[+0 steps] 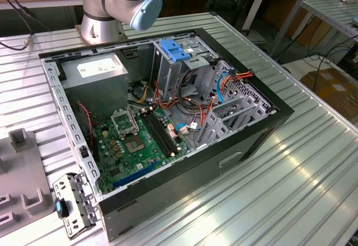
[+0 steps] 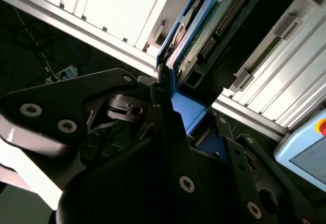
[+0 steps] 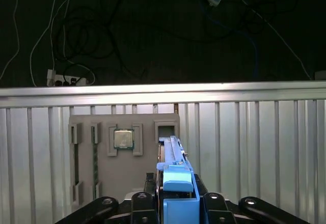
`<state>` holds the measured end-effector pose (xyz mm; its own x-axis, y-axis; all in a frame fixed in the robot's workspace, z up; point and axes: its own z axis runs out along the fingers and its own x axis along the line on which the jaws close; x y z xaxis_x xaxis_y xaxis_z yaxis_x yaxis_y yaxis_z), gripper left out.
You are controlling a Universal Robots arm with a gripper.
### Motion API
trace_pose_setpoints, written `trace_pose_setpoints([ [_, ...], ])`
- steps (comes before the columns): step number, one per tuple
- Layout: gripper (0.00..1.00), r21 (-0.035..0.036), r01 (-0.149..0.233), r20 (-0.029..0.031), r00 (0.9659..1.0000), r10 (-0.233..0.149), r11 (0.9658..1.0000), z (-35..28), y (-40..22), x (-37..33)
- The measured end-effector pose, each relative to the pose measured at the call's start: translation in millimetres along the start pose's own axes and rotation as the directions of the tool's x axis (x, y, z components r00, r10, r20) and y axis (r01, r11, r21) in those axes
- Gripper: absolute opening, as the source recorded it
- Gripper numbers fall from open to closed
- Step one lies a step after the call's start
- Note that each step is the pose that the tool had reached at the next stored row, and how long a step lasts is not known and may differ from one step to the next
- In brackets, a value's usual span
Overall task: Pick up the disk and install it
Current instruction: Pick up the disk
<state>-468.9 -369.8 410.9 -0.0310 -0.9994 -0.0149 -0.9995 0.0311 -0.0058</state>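
Observation:
The disk (image 3: pixel 172 155) stands on edge in the first wrist view, a blue plastic frame (image 3: pixel 177 186) round its near end. My gripper (image 3: pixel 175 199) is shut on it, one black finger on each side of the frame. The disk's far end reaches a slot in a grey holder plate (image 3: pixel 147 173). In the second wrist view the disk (image 2: pixel 214 28) shows its green circuit board, and its blue frame (image 2: pixel 187 109) sits between my gripper's (image 2: pixel 168 114) fingers. I cannot tell whether the disk rests in the slot or hangs just above it.
An open computer case (image 1: pixel 162 112) lies on the ribbed metal table (image 1: pixel 302 173), with a motherboard (image 1: pixel 137 140), a grey power supply (image 1: pixel 98 70) and a drive cage holding a light-blue bracket (image 1: pixel 174 50). The holder plate carries a processor chip (image 3: pixel 124 139). A pendant with a red button (image 2: pixel 305 150) lies nearby.

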Motion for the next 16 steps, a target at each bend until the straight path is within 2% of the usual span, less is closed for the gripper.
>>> trace_pose_setpoints([
  [3, 0.37, 0.0001, 0.0, 0.0001, 1.0, 0.0, 1.0, -3.4, 0.0, 0.0],
  [9, 0.37, 0.0, 0.0, 0.0, 1.0, 0.0, 1.0, -15.0, -0.1, -0.2],
  [16, 0.37, 0.0, 0.0, 0.0, 1.0, 0.0, 1.0, -21.8, -0.1, -0.3],
])
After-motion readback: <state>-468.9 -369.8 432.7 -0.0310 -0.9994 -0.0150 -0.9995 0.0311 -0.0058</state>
